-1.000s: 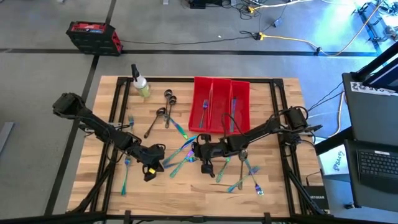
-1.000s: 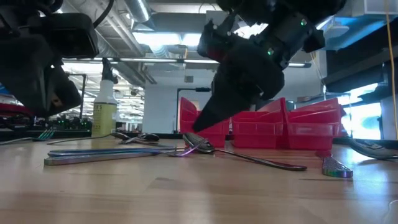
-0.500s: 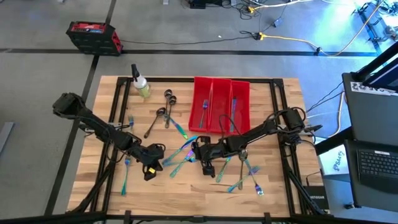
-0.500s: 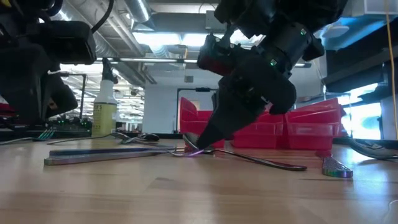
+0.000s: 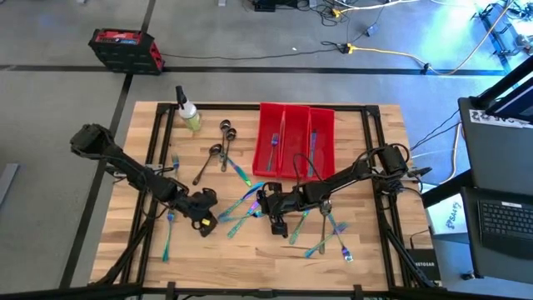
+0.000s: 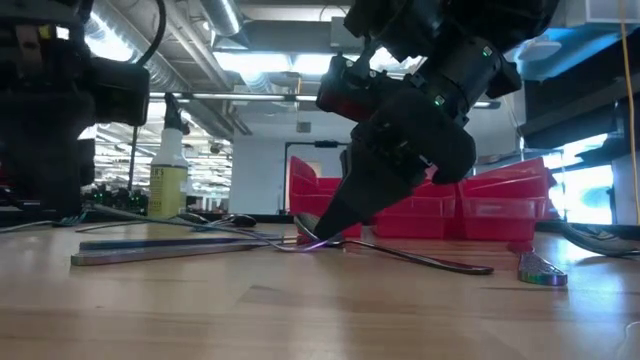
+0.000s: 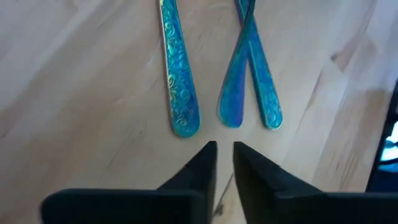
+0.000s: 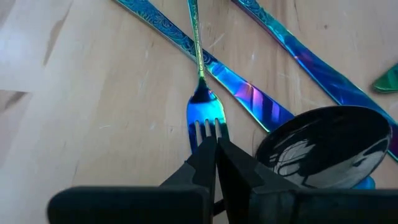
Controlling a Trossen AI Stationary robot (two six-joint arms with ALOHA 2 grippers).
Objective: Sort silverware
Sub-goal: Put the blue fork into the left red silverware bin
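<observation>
Iridescent blue-teal silverware lies scattered mid-table between my two grippers. My left gripper points down at the wood with a narrow gap between its fingertips. Three teal handle ends lie just beyond the tips, untouched. My right gripper is shut, its tips at the tines of a blue fork. That fork is tilted, its raised handle crossing a knife-like piece. Beside it rests a dark spoon bowl. In the high view the left gripper is left of the pile and the right gripper right of it. My right gripper's shut fingertips come down on the ends of the fork's tines, slanting from above and in line with the fork. The fingers hide the tine ends, so I cannot tell whether a tine is pinched between them. The fork's handle is lifted off the table.
Red bins holding a few pieces stand at the far middle, and a spray bottle at the far left. Dark spoons lie near the bottle, forks at the left and more silverware at the near right.
My left gripper has rolled about its own pointing line while staying over the same spot. My right gripper's tips have sunk a little, down to the fork on the table. That fork's handle has come up off the table.
</observation>
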